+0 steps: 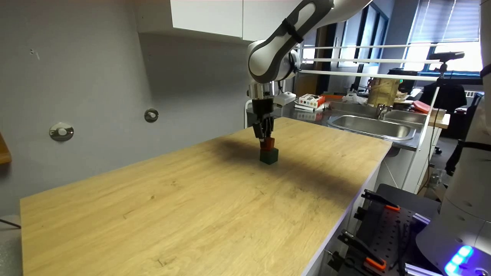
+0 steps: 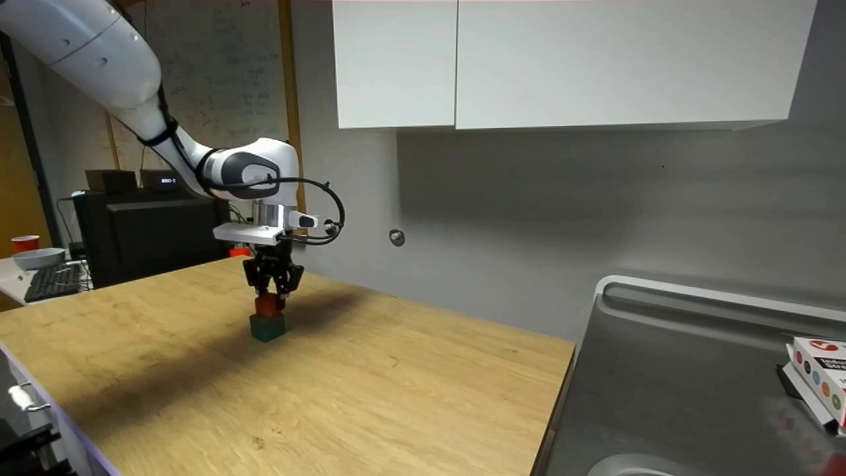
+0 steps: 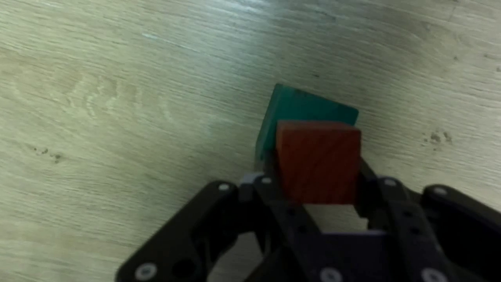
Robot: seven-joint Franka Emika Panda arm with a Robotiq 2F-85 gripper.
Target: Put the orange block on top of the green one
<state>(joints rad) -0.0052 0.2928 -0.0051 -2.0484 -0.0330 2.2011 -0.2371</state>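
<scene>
The orange block (image 1: 267, 143), a small reddish cube, is between the fingers of my gripper (image 1: 264, 135). It also shows in the wrist view (image 3: 319, 166) with a finger against each side, and in an exterior view (image 2: 268, 305). The gripper (image 2: 272, 284) points straight down and is shut on it. The green block (image 1: 269, 156) stands on the wooden table directly under the orange block, also in an exterior view (image 2: 268, 327). In the wrist view the green block (image 3: 309, 105) is turned relative to the orange block, which covers part of it. No clear gap shows between them.
The wooden tabletop (image 1: 172, 207) surrounds the blocks. A grey wall (image 1: 96, 96) with white cupboards (image 2: 562, 59) stands behind. A metal sink (image 1: 372, 126) and a small box (image 1: 311, 101) lie beyond the table's end.
</scene>
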